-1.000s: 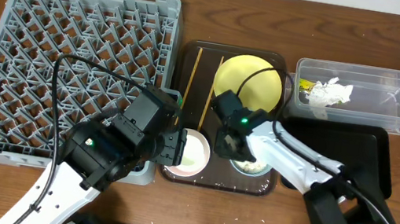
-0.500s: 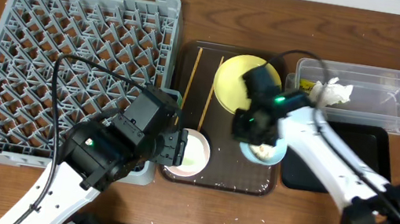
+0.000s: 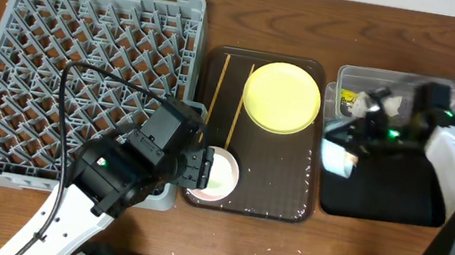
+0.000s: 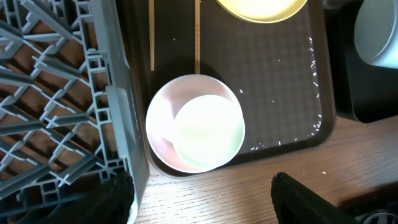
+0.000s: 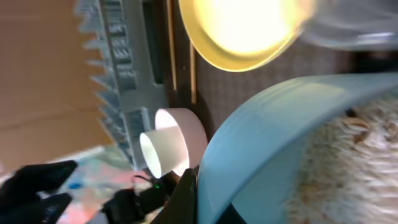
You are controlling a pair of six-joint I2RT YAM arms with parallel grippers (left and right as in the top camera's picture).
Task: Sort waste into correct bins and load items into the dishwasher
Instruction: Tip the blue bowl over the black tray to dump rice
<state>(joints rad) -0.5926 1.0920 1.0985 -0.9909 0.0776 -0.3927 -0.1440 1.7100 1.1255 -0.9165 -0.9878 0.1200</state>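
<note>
My right gripper [image 3: 359,140] is shut on the rim of the light blue bowl [image 3: 338,155] and holds it tilted above the left edge of the black tray [image 3: 399,189]. Rice scraps [image 5: 348,162] lie inside the bowl [image 5: 280,124]. My left gripper [image 4: 205,208] is partly open beside the pinkish-white bowl [image 4: 160,134], which holds the white cup [image 4: 208,132]. The yellow plate [image 3: 282,97] and the chopsticks [image 3: 238,102] lie on the brown serving tray [image 3: 277,189]. The clear tub [image 3: 446,115] holds the tissue [image 3: 377,106] and the wrapper [image 3: 347,97]. The grey dish rack [image 3: 82,70] stands at the left.
Loose rice grains [image 4: 311,62] dot the right side of the brown tray and the table in front of it. The rack's wall [image 4: 127,124] runs right beside the pinkish bowl. The black tray sits just in front of the clear tub.
My right arm has lifted the light blue bowl off the brown tray and carried it right, to the black tray's left edge, now tilted. The left arm has not moved.
</note>
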